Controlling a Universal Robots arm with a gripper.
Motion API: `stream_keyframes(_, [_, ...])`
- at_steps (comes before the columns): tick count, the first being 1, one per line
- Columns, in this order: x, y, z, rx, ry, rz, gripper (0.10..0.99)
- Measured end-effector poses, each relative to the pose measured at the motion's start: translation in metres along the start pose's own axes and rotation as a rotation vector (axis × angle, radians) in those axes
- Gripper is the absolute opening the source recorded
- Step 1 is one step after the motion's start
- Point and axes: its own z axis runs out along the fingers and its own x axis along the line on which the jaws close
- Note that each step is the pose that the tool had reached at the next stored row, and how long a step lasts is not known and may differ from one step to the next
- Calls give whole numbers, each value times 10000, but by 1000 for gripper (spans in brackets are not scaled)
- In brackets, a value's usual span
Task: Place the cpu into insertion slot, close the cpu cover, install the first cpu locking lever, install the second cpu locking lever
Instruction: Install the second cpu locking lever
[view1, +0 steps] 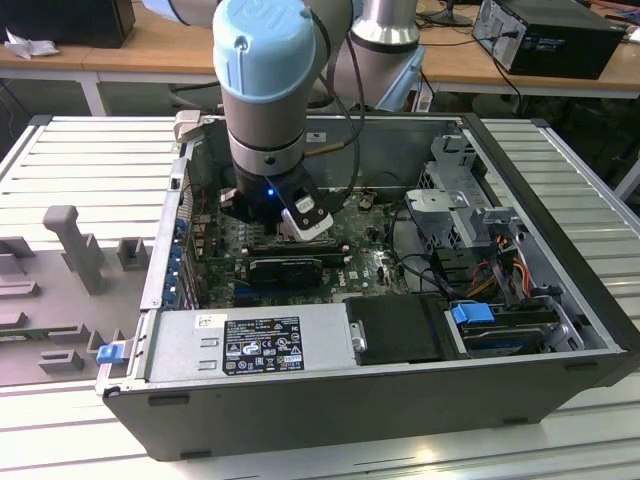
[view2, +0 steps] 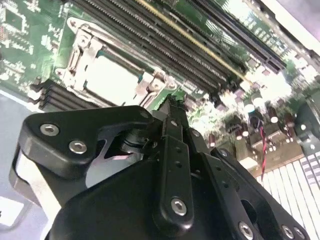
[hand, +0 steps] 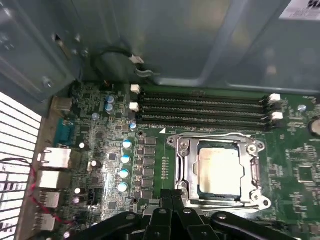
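Observation:
The cpu (hand: 220, 167) lies flat in the insertion slot (hand: 199, 189) on the green motherboard (hand: 100, 125), pale face up. The silvery cpu cover (hand: 182, 162) is folded down around it, and the chip shows through its window. In the second wrist view the cpu (view2: 112, 80) and cpu cover (view2: 82, 50) sit just beyond my fingertips. My gripper (hand: 172, 202) is shut with nothing in it. Its black fingers (view2: 172, 120) hover at the edge of the socket, very close to the cover's rim. In the exterior view the arm's wrist (view1: 265, 120) reaches down into the open computer case.
Long black memory slots (hand: 200, 107) run beside the socket, with blue-topped capacitors (hand: 124, 160) and rear ports (hand: 52, 160) nearby. The grey case wall (hand: 175, 40) rises behind the board. An expansion card (view1: 285, 268), power supply (view1: 250, 345), drive cage (view1: 455, 190) and loose cables (view1: 505, 265) crowd the case.

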Motion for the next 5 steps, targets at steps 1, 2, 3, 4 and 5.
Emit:
stream_keyframes(1, [0,7,-24,0,0,0,106])
stream_keyframes(2, [-1,13,-41,-1,0,0,106])
stream_keyframes(3, [-2,22,-72,1,0,0,106])
stream_keyframes(4, [-2,24,-74,-2,-2,-1,106])
stream_keyframes(5, [-2,24,-75,-3,-2,-1,106])
